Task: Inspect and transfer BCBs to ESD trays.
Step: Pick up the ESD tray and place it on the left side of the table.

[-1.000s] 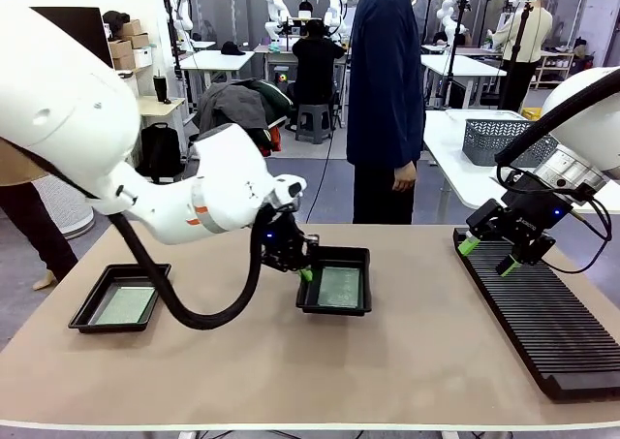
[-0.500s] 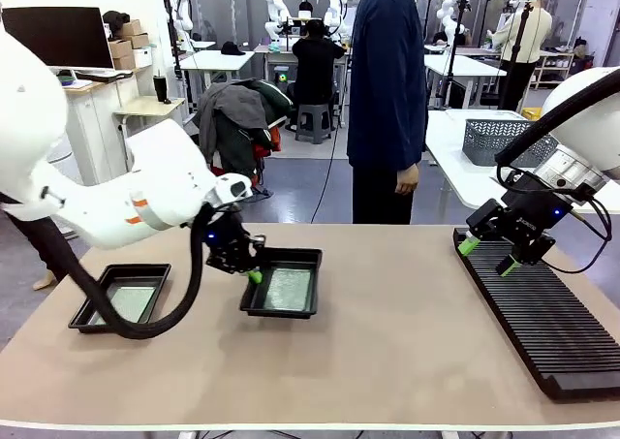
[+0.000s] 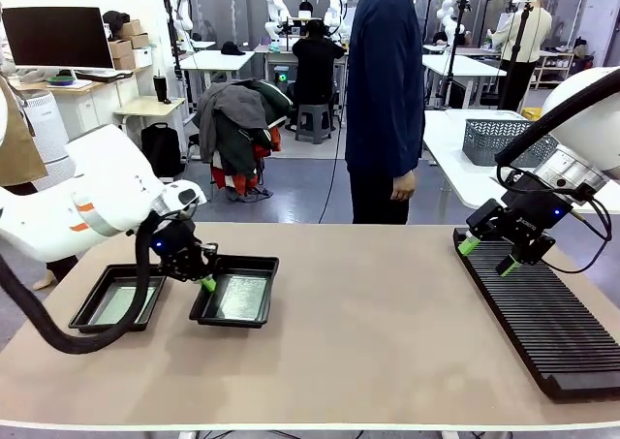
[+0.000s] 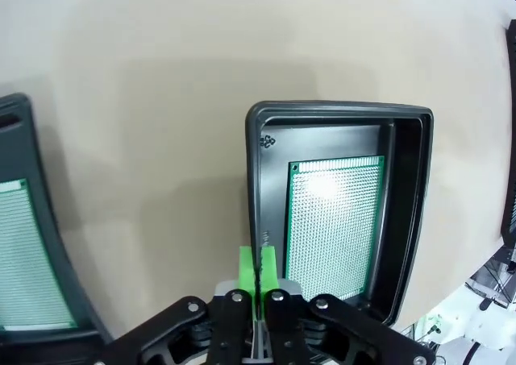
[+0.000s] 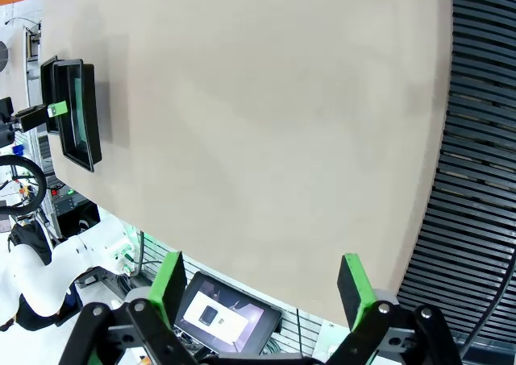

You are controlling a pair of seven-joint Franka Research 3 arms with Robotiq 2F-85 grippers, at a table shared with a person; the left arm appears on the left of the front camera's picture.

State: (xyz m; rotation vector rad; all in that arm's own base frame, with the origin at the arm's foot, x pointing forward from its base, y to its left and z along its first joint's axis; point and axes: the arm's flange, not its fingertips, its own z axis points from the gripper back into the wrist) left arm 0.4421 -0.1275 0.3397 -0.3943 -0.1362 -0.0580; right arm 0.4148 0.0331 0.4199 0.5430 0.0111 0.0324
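Stretching across most of the front view is the tan table (image 3: pixel 387 323), with a person (image 3: pixel 386 90) in dark blue standing at the far edge and a long black slotted rack (image 3: pixel 542 313) down the right side. Nothing sits between the rack and the two trays over on the left.

The left tray (image 3: pixel 118 298) lies flat with a green board (image 3: pixel 124 303) in it. Right beside it, nearly touching, is the second tray (image 3: pixel 235 292) with its own board (image 3: pixel 237 297).

The left gripper (image 3: pixel 205 282) has its green pads pressed together on the near-left rim of that second tray, pinching the wall. The left wrist cam makes it way clearer: the rim (image 4: pixel 256 220) runs straight into the closed pads (image 4: pixel 247 270), and the board (image 4: pixel 334 224) lies inside the tray just beside them, untouched.

The right gripper (image 3: pixel 489 255) hangs over the rack's far end, fingers spread with nothing between them. Its own cam shows the rack's ribs (image 5: pixel 480 139) up close.
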